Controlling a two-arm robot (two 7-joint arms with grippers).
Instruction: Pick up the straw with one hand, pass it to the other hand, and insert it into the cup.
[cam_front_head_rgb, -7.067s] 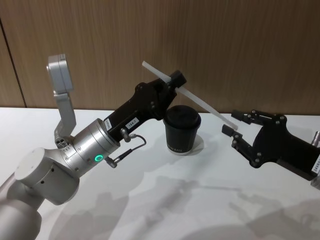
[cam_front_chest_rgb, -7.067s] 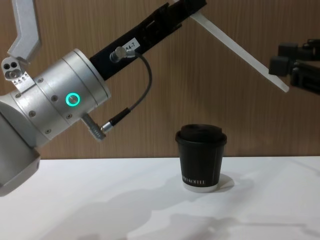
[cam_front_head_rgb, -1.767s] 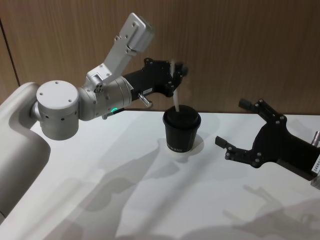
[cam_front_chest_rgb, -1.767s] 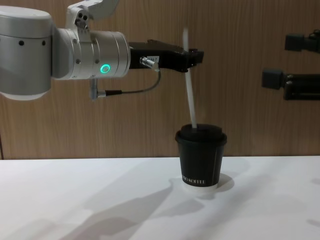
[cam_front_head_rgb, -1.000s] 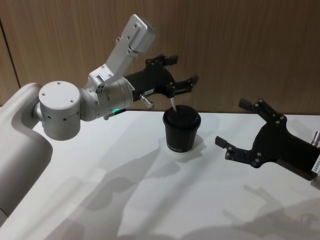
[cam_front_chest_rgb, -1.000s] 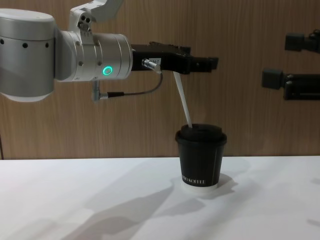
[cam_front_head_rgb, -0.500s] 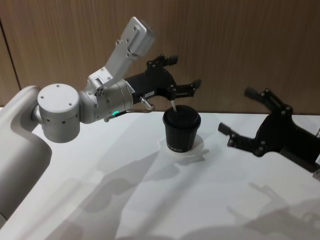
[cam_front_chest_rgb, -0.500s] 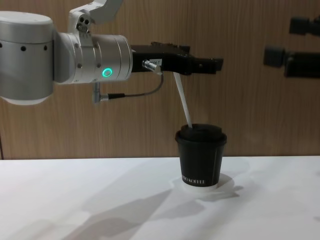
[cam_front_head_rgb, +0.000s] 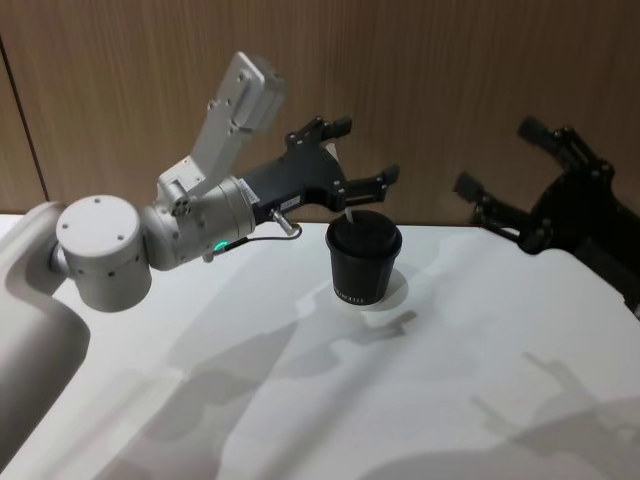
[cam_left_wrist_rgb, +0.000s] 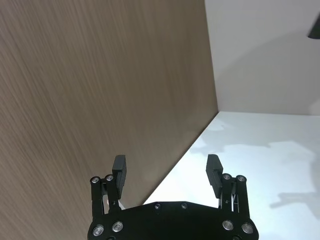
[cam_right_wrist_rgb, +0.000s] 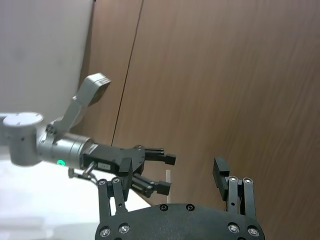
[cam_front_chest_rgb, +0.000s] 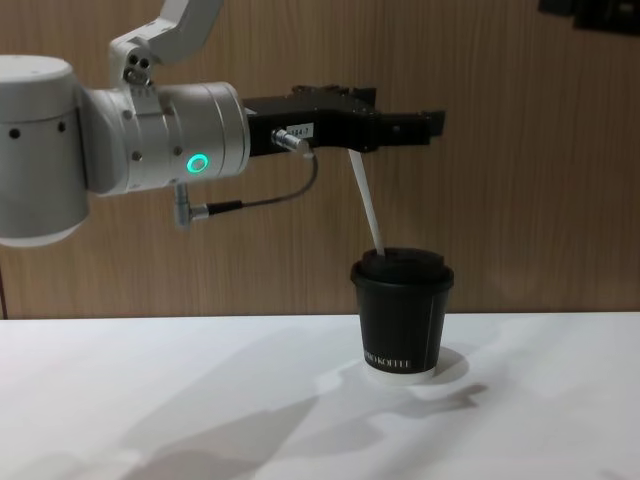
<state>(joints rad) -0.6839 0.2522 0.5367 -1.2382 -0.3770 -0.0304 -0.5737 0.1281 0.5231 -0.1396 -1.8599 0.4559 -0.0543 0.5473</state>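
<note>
White desk (cam_front_head_rgb: 420, 380) bare in the foreground; small black paper coffee cup with domed black lid and white bottom rim (cam_front_chest_rgb: 402, 315) stands upright on it near the wood-panel wall (cam_front_head_rgb: 450, 90). Thin white straw (cam_front_chest_rgb: 367, 205) sits in the cup lid, lower end inside and hidden, upper part leaning toward the robot's left; in the head view a short white piece (cam_front_head_rgb: 348, 215) shows above the lid and the top end again between the fingers. Left hand, black long-fingered with big silver cylindrical wrist and green ring light (cam_front_chest_rgb: 420, 127), reaches in level from the left above the cup, fingers spread wide and released, not gripping the straw; chest view puts the straw top right under the fingers, contact hard to make out. Head view shows its two fingers splayed either side of the straw top (cam_front_head_rgb: 362, 158). Left wrist view: open fingers (cam_left_wrist_rgb: 120, 167) facing wall and desk. Right hand, all-black blocky (cam_front_head_rgb: 500, 170), is raised at the right by the wall, well apart from the cup, fingers open, arm cut off by the frame edge. Right wrist view: its open fingers (cam_right_wrist_rgb: 220, 172) in front, left hand (cam_right_wrist_rgb: 160, 172) and straw top (cam_right_wrist_rgb: 168, 176) farther off.
</note>
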